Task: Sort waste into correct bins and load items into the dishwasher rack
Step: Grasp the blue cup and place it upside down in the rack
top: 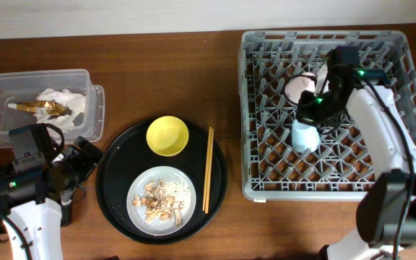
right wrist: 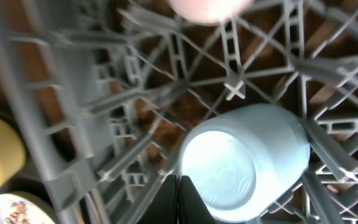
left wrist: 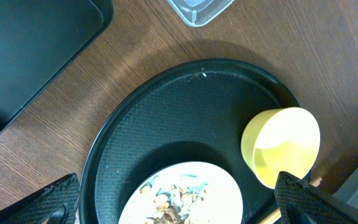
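Observation:
The grey dishwasher rack holds a light blue cup, upside down, and a pale pink cup behind it. My right gripper is shut and empty just beside the blue cup. The clear tub holds the white napkin and the gold wrapper. On the round black tray are the yellow bowl, chopsticks, and the plate with food scraps. My left gripper is open by the left edge of the round tray.
A shallow black rectangular tray lies at the front left, partly under my left arm. The tub's corner is just beyond the round tray. The rack's pegs stand close around my right gripper.

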You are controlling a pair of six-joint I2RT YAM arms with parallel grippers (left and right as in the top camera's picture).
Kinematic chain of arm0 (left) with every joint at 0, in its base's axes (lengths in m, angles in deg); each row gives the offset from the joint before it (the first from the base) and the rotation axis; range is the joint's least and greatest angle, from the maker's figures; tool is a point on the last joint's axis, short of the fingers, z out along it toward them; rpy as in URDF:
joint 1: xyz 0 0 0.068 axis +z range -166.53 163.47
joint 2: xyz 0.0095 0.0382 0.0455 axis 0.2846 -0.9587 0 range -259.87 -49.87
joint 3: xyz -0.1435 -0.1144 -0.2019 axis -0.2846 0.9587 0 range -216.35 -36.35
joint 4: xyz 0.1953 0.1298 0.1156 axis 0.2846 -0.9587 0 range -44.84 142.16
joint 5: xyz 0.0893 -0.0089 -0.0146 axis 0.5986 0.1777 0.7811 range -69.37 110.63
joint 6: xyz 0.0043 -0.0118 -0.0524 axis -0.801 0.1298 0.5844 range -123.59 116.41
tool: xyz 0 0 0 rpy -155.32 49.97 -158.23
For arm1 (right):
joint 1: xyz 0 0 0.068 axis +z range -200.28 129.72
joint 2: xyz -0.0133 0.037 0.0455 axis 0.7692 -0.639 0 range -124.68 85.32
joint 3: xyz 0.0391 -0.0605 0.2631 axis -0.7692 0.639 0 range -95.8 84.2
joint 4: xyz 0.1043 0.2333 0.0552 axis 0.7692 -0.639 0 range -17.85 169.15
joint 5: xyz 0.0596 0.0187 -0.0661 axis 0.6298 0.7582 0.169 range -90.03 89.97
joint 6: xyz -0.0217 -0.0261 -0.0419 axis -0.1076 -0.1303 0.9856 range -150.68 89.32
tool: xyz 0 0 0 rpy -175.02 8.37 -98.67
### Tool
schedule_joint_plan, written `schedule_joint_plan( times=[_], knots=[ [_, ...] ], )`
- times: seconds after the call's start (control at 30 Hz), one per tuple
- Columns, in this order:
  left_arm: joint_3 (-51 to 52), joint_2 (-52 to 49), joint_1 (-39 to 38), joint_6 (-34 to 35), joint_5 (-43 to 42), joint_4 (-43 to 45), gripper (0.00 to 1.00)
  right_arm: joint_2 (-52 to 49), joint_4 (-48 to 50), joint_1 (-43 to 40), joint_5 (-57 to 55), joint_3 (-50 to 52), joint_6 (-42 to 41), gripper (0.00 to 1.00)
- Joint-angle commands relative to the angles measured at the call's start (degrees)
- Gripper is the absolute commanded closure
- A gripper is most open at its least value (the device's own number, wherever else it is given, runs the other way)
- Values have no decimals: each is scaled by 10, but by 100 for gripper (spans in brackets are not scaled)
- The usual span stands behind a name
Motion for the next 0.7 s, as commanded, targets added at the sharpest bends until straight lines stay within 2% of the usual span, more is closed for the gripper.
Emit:
schedule_joint_plan(
  times=[0.0,0.1,0.2,0.27,0.3,0.37,0.5,0.53,0.57,0.6,0.67],
  knots=[
    [-6,3,2,4,2,0,1,-3,-36,-3,-101,-2,-37,96],
    [-6,3,2,4,2,0,1,0,-98,-3,-181,-28,-38,96],
    [-6,3,2,4,2,0,1,4,-170,-2,-165,-143,-38,96],
    [-6,3,2,3,2,0,1,4,-124,-2,-128,-168,-38,81],
    [-6,3,2,3,2,0,1,2,-72,-2,-117,-167,-39,69],
    [-6,3,2,4,2,0,1,-17,38,-2,-116,-167,-39,65],
    [-6,3,2,3,2,0,1,-104,121,1,-77,-167,-41,67],
    [-6,3,2,3,2,0,1,-134,125,3,-77,-167,-41,75],
    [-6,3,2,3,2,0,0,-160,123,3,-71,-167,-41,88],
    [-6,3,2,4,2,0,1,-161,121,3,-71,-167,-41,94],
    [-6,3,2,3,2,0,1,-97,107,2,-70,-169,-41,94]
  ],
)
